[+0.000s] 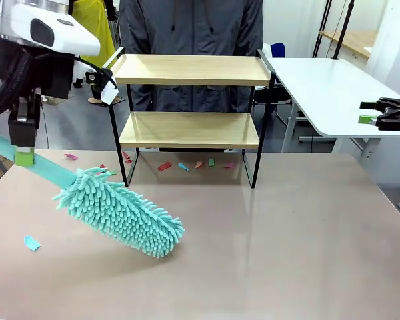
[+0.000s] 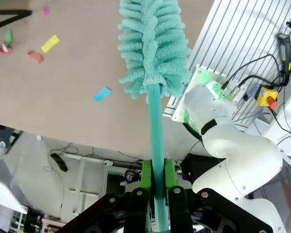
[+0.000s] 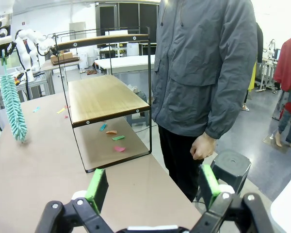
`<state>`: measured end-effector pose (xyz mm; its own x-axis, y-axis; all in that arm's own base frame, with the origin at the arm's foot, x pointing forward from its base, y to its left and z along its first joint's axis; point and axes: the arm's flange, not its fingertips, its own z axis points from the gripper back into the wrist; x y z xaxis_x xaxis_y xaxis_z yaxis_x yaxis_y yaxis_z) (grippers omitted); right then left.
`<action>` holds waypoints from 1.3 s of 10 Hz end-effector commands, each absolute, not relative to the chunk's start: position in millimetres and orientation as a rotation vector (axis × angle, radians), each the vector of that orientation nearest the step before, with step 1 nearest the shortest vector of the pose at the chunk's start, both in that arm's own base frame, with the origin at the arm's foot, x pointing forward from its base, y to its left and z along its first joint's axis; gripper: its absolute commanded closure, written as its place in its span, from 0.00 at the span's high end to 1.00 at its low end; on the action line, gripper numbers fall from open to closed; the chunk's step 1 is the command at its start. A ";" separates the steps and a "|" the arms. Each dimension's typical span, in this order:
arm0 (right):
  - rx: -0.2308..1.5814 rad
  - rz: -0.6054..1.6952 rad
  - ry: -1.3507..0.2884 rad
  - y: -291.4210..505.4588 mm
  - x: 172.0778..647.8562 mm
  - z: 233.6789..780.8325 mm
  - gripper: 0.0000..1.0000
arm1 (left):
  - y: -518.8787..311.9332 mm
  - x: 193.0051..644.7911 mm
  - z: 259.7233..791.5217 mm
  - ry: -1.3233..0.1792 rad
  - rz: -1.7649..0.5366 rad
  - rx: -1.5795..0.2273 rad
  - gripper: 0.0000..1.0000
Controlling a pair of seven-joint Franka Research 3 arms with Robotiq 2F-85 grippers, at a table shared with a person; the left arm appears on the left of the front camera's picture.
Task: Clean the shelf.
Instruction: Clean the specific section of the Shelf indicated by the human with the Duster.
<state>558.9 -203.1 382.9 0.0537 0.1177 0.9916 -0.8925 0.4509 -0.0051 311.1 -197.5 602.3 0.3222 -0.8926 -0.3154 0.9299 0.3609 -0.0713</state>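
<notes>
**Operator:** State the position at the left side.

**Technician:** The left gripper (image 1: 24, 157) is pinching the flat handle of the duster (image 1: 120, 212) between its green pads (image 2: 146, 171). The fluffy head slants down to the table (image 1: 287, 253), left of the shelf (image 1: 190, 100). Whether it touches the table cannot be told.

**Operator:** Where is the shelf?

**Technician:** At the far middle of the table, directly in front of the person (image 1: 190, 27). Both boards appear bare.

**Operator:** Procedure for this step?

**Technician:** Judged from the layout: raise the head to board height, hold the handle level, and enter from the open front. Avoid the raised side rails. Draw each stroke along the full board, light contact only, so the light rack does not shift.

**Operator:** And the right side?

**Technician:** The right gripper (image 3: 153, 187) waits well off to the right, jaws spread wide, holding nothing.

**Operator:** Inventory?

**Technician:** One duster. One shelf, two boards. Two grippers. Roughly nine paper scraps (image 1: 184, 167) on the table; most lie under the shelf, one (image 1: 31, 243) near the left edge.
</notes>
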 end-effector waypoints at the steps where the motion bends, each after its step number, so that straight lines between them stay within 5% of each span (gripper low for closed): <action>1: 0.784 0.907 -1.289 -200.9 560.0 385.9 1.00 | -197.5 309.4 602.9 0.328 -1.206 0.128 0.13; 13: 0.784 0.907 -1.289 -200.9 560.0 385.9 1.00 | -197.5 309.4 602.9 0.328 -1.206 0.128 0.13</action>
<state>558.9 -203.1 382.9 0.0537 0.1177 0.9916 -0.8925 0.4509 -0.0051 310.2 -199.0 602.1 0.3188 -0.8934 -0.3165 0.9313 0.3573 -0.0707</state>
